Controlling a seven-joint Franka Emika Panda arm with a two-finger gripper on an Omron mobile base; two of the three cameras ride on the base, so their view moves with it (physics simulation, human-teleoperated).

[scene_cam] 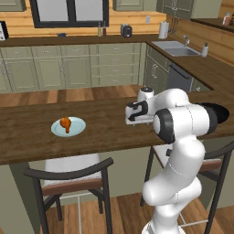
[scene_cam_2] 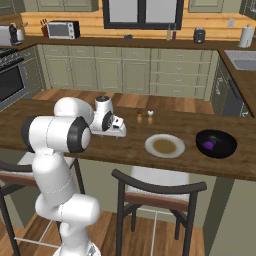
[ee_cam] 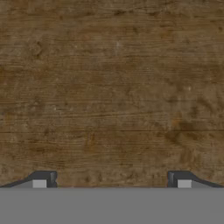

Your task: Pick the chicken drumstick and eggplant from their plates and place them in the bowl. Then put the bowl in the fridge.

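Note:
The orange-brown chicken drumstick (scene_cam: 66,123) lies on the pale blue plate (scene_cam: 78,130) at the left of the wooden counter. At the right, the purple eggplant (scene_cam_2: 208,145) rests inside the glossy black bowl (scene_cam_2: 222,139). Beside the bowl, the cream plate (scene_cam_2: 165,145) with a tan centre holds nothing. My gripper (scene_cam: 133,121) (scene_cam_2: 119,132) hangs over bare counter between the two plates, pointing down. In the hand view the gripper (ee_cam: 111,181) is open, its fingertips (ee_cam: 43,179) wide apart with only wood grain between them. The fridge is out of view.
Two dark-framed chairs (scene_cam: 68,176) (scene_cam_2: 160,192) stand against the counter's near edge. Small salt and pepper shakers (scene_cam_2: 144,116) sit on the counter's far side. Green cabinets, a sink (scene_cam: 176,48) and a microwave (scene_cam_2: 62,30) line the back walls.

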